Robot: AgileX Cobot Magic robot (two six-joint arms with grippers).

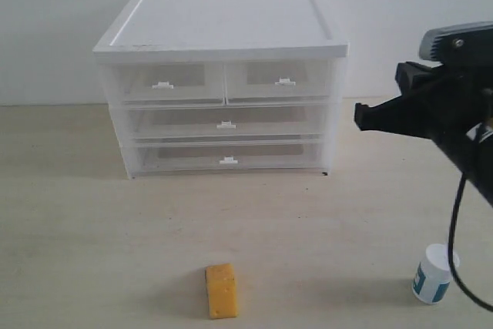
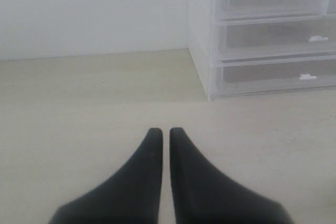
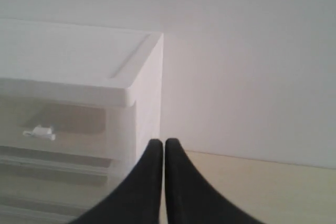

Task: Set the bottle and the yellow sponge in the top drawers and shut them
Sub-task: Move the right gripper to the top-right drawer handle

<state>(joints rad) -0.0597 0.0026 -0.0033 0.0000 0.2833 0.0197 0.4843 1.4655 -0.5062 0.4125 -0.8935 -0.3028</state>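
- Right pincer [image 3: 160, 142]: fingers pressed together with only a hairline slit between them, gripping nothing.
- Left pincer [image 2: 165, 129]: same state, tips nearly touching, nothing held.
- Right pincer hangs raised, level with the top row of the cabinet [image 1: 223, 21], off its right side and clear of it.
- Left pincer sits well above the bench [image 1: 92, 229]. The cabinet's front corner is ahead of it, well apart.
- Top drawers [image 1: 166, 82]: side by side under the cabinet lid, both pushed in flush. The nearer one is just across from my right pincer.
- Two full-width drawers [image 1: 225, 125] below them are also shut.
- Bottle [image 1: 434, 273]: on the bench well below my right pincer, on the side away from the cabinet. It looks tilted, cap uppermost, but it stands upright.
- Yellow sponge [image 1: 222, 290]: on the bench, far to the left of my right pincer and low, out in front of the cabinet, well apart from the bottle. Not visible from the left pincer's camera.
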